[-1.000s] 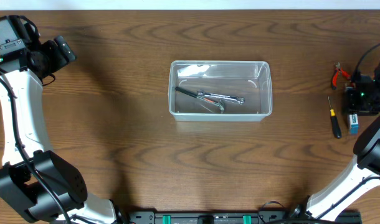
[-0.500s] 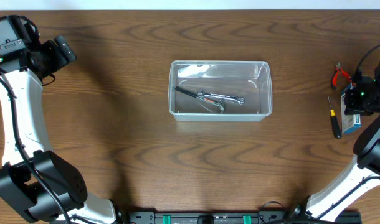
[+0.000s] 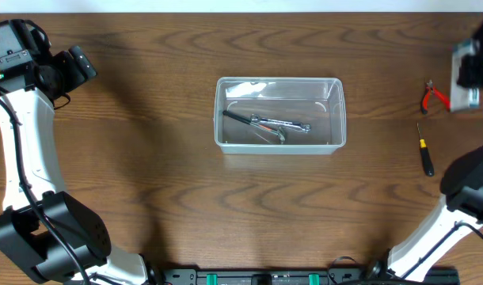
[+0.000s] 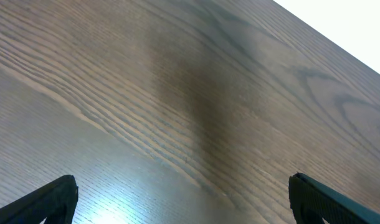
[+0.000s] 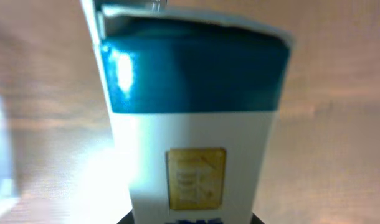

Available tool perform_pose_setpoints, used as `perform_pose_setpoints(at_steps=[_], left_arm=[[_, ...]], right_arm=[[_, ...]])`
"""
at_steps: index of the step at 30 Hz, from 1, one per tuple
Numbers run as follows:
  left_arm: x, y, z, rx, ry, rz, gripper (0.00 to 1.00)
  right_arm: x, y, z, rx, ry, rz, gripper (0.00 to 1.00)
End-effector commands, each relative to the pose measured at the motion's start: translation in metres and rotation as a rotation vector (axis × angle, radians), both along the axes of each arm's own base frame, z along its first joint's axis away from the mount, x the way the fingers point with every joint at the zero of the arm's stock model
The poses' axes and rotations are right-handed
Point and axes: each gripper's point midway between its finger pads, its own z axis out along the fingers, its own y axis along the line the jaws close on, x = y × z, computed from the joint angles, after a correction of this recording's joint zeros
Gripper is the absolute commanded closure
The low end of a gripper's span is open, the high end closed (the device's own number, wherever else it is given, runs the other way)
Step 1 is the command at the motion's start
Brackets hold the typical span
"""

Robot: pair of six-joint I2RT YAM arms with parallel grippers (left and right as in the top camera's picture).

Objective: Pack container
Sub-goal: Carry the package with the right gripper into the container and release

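The container (image 3: 341,119) is a clear plastic tub at the table's middle, with a silver wrench (image 3: 281,123) and a black-handled tool (image 3: 235,116) lying in it. My right gripper (image 3: 473,73) is at the far right, well apart from the tub, blurred in the overhead view. It is shut on a blue-and-white packet (image 5: 190,124), which fills the right wrist view above the jaws (image 5: 191,219). My left gripper (image 3: 81,65) is at the far left over bare wood, open and empty (image 4: 184,199).
Red-handled pliers (image 3: 434,96) lie on the table just left of my right gripper. A small screwdriver with a black and yellow handle (image 3: 424,150) lies nearer the front at the right. The table's far edge runs close behind both grippers.
My right gripper has risen and moved toward the far edge with the blue-and-white packet, away from its spot beside the screwdriver. The left arm has not moved.
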Motion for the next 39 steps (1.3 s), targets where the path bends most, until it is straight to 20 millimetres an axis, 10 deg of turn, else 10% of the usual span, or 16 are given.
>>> perform_pose_setpoints(at_steps=[1,8,21,29,39], left_arm=[[0.000,0.002,0.008,0.017,-0.014,0.002,0.02],[0.000,0.002,0.008,0.017,-0.014,0.002,0.02],[0.000,0.002,0.008,0.017,-0.014,0.002,0.02],[0.000,0.002,0.008,0.017,-0.014,0.002,0.02],[0.000,0.002,0.008,0.017,-0.014,0.002,0.02]], right_arm=[[0.030,0.058,0.053,0.043,-0.162,0.126,0.84],[0.051,0.180,0.104,0.039,-0.289,0.388,0.81],[0.000,0.388,0.074,0.028,-0.213,0.999,0.78],[-0.046,0.430,-0.003,0.034,0.014,1.178,0.77],[-0.075,0.424,-0.061,0.051,0.190,1.191,0.78]])
